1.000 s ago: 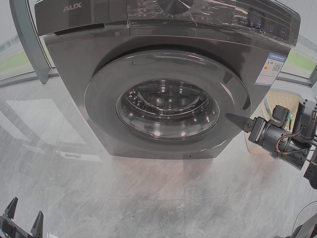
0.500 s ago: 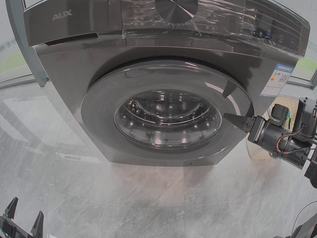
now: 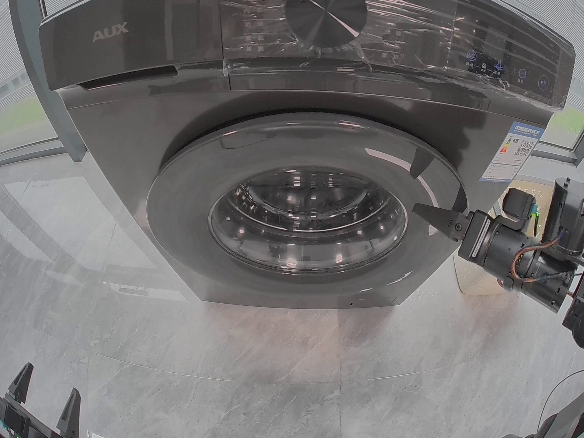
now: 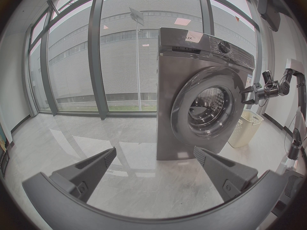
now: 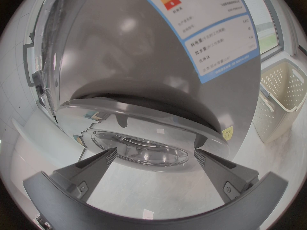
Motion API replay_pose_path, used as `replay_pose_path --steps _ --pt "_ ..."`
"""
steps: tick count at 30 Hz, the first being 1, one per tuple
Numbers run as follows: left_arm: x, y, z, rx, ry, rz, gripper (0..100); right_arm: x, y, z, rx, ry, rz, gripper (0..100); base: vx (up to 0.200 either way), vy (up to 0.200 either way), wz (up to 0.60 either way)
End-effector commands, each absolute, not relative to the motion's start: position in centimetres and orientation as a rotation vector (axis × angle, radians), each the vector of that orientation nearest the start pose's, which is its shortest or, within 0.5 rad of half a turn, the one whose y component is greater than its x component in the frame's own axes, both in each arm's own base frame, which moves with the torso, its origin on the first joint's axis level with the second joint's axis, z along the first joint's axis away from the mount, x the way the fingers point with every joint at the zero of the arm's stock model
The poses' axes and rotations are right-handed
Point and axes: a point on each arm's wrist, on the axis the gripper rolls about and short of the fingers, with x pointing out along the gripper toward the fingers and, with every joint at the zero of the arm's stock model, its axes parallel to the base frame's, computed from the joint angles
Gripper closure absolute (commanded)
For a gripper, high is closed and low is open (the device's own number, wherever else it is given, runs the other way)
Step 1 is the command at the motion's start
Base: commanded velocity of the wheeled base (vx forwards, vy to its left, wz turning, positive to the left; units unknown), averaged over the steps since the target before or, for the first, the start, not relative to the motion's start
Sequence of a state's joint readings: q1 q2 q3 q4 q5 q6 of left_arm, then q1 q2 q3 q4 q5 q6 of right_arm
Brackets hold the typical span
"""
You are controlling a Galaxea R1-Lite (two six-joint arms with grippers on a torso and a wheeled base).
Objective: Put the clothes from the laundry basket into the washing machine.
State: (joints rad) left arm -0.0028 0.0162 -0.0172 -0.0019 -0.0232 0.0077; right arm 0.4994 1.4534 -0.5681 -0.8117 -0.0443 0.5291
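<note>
The washer (image 3: pixel 121 135) stands on the grey marbled floor (image 3: pixel 274 366), its round door (image 3: pixel 182 214) shut against the front. The right gripper (image 3: pixel 426 211) hovers at the door's right rim with its fingers spread wide and holding nothing. Whether the tips touch the rim I cannot tell. Just past that arm, the basket (image 3: pixel 480 281) sits on the floor close beside the washer's right lower corner. What lies in it I cannot tell. The left gripper (image 3: pixel 48 381) hangs low and well apart from the washer, likewise spread and holding nothing, with a broad stretch of floor between it and the door. The washer is dark brushed metal. The door is a wide smooth ring around bulging glass, and clear film (image 3: pixel 413 25) lies wrinkled over the dial (image 3: pixel 325 10). The basket is pale plastic, pierced with small holes, tapering downward.
</note>
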Motion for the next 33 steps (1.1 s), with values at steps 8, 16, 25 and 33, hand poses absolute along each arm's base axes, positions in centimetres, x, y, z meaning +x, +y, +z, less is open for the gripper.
replay_pose_path --steps 8,16,25,33 --pt "-2.2 0.0 7.6 0.008 0.004 -0.028 0 9.6 8.3 15.4 0.241 0.246 0.669 0 0.0 0.0 0.0" --pt "-2.2 0.0 7.6 0.008 0.003 -0.028 0 5.2 3.5 14.5 0.267 0.065 0.601 0 0.0 0.0 0.0" --pt "-2.2 0.0 7.6 0.008 0.003 -0.028 0 2.0 0.7 13.8 0.145 -0.049 0.345 0 0.0 0.0 0.0" --pt "-2.2 0.0 7.6 0.008 0.003 -0.029 0 -0.7 0.0 12.5 0.12 -0.138 0.14 0 0.0 0.0 0.0"
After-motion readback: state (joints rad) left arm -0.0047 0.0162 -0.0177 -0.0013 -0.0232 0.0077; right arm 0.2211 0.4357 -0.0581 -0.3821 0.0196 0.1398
